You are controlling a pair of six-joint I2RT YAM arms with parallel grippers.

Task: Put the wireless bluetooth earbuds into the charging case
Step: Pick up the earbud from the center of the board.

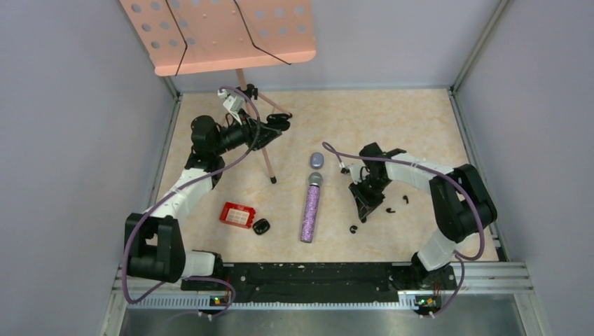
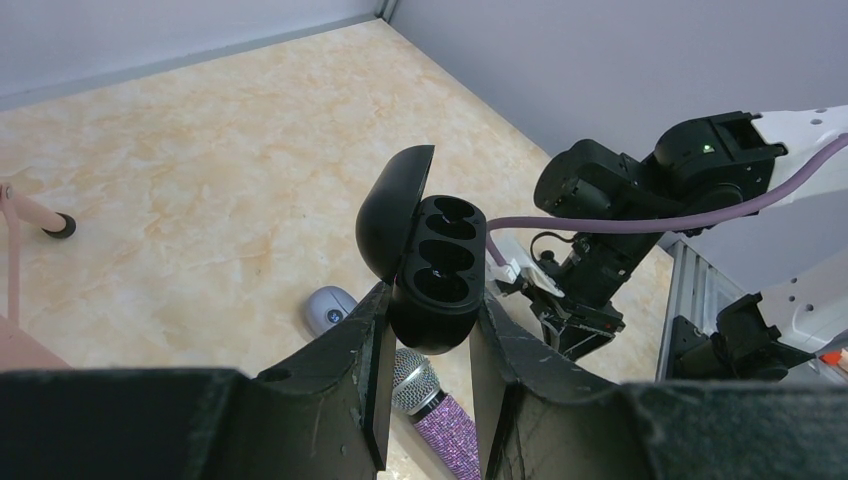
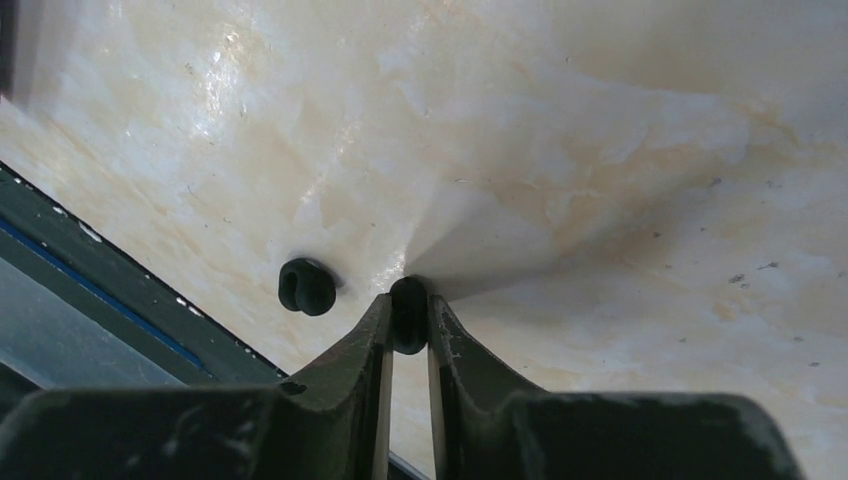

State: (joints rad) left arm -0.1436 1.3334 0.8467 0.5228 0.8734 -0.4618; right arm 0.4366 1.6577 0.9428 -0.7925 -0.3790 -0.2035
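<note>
My left gripper (image 2: 430, 325) is shut on an open black charging case (image 2: 445, 262) and holds it up in the air, lid swung to the left, its sockets empty. In the top view this case (image 1: 277, 124) is at the back left. My right gripper (image 3: 408, 318) is shut on a glossy black earbud (image 3: 408, 305) at the table surface. A second black earbud (image 3: 305, 286) lies just left of the fingertips, also in the top view (image 1: 354, 229). Two more black earbuds (image 1: 391, 209) lie right of the right gripper (image 1: 364, 212). No pale purple earbuds show.
A glittery purple microphone (image 1: 311, 206) lies mid-table, with a closed pale purple case (image 1: 316, 159) behind it. A red box (image 1: 237, 215) and a closed black case (image 1: 261, 226) sit front left. A music stand (image 1: 253, 133) stands at the back left. Grey walls enclose the table.
</note>
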